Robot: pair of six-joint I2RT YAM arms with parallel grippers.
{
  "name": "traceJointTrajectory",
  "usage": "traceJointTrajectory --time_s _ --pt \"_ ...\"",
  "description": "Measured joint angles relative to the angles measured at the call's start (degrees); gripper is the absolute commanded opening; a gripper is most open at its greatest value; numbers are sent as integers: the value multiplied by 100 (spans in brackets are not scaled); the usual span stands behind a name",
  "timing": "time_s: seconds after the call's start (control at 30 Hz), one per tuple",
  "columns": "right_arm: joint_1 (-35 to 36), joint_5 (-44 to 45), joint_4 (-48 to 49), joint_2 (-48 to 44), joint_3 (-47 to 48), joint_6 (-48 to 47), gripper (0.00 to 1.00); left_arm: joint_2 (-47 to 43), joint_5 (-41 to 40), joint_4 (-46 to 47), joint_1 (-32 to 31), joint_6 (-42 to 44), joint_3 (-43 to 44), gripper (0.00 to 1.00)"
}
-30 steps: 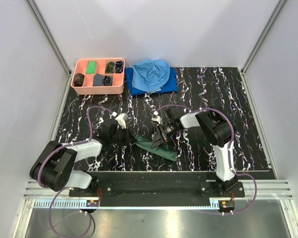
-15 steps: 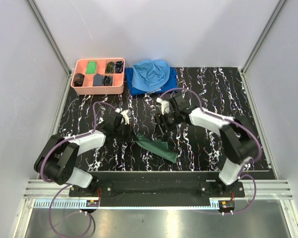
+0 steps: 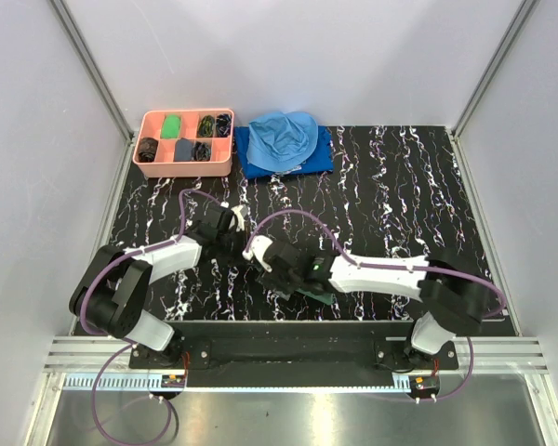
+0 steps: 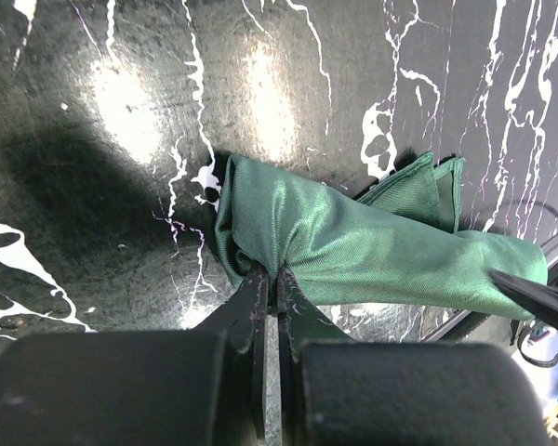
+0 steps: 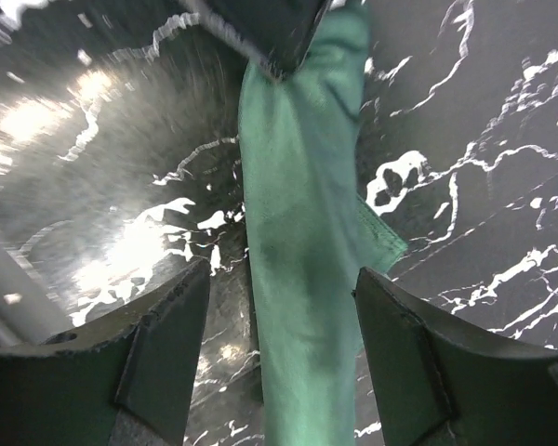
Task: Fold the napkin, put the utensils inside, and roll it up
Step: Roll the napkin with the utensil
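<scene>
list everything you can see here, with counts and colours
napkin: 1, dark green, bunched into a long roll near the front middle of the table
tray: 1, pink, with compartments, far left corner
small items: several, one green and the rest dark, in the tray's compartments
light blue cloth: 1, heaped on the darker blue cloth, far middle
darker blue cloth: 1, royal blue, lying flat beside the tray
table: 1, black with white veins
left gripper: 1, black, shut on the napkin's edge
right gripper: 1, black, open, a finger on each side of the napkin
</scene>
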Motion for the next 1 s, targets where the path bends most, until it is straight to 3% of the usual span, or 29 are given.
traceJointTrajectory --time_s 0.3,0.37,0.5,0.53,0.63,1.0 --pt "131 490 26 669 -9 -92 69 2 68 -125 0 -11 33 1" --pt "107 525 42 758 -9 -59 68 2 90 -138 0 -9 35 6" --pt "-72 345 0 911 140 98 54 -4 114 -162 0 0 35 31" --pt "-160 195 -20 933 173 160 50 -15 111 -184 0 17 35 43" --pt "-424 -339 -46 946 190 343 42 -164 94 -323 20 -7 35 57" --pt "-1449 -3053 514 940 -76 938 36 -1493 -153 -363 407 35 -166 70"
